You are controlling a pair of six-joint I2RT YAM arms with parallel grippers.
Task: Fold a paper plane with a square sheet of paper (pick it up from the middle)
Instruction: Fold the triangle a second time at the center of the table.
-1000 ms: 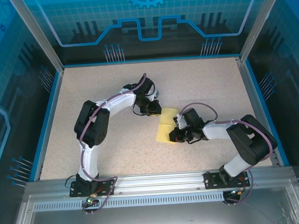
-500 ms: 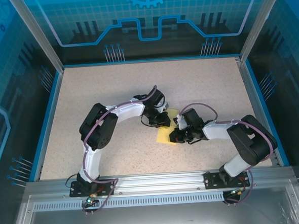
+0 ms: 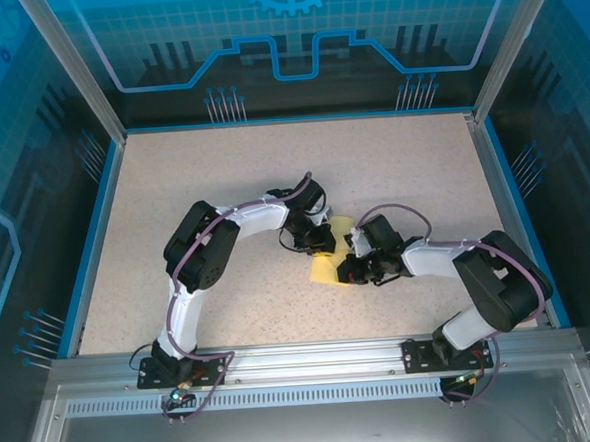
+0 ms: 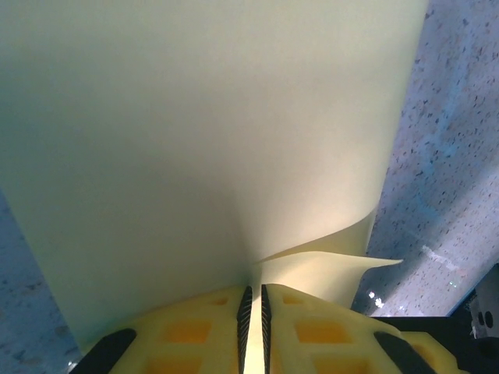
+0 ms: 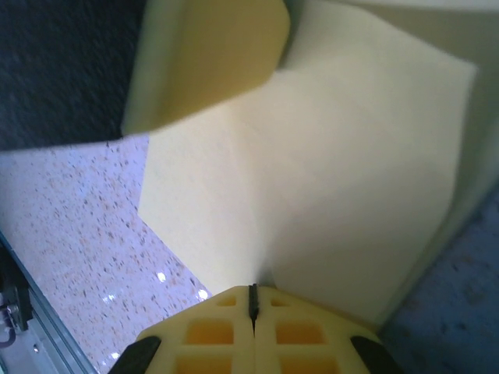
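Two arms reach in toward the middle of the speckled table [image 3: 422,173] and meet at a single pale-yellow sheet of paper [image 3: 325,270], which sits a little right of centre, between the tools. From overhead, the left gripper [image 3: 318,243] comes at the sheet from its far-left side and the right gripper [image 3: 348,270] from its right side. The two are near each other, and only small patches of yellow show past them. In the left wrist view the yellow fingers [image 4: 312,335] are drawn almost together, with just a thin slit between them. The paper shows through that slit, not pinched in it. The sheet fans out broad and smooth from there, and a second layer curls off to the right just above the fingertips. In the right wrist view the fingers [image 5: 210,335] are pressed together and the paper comes straight out of the seam, so this tool is clamped on the sheet. A soft crease runs up from the seam, and the sheet's right-hand part bends up like a low wall. A blurred yellow finger hangs at the upper left of that view, over the paper. I cannot tell whether the sheet's underside touches the tabletop.
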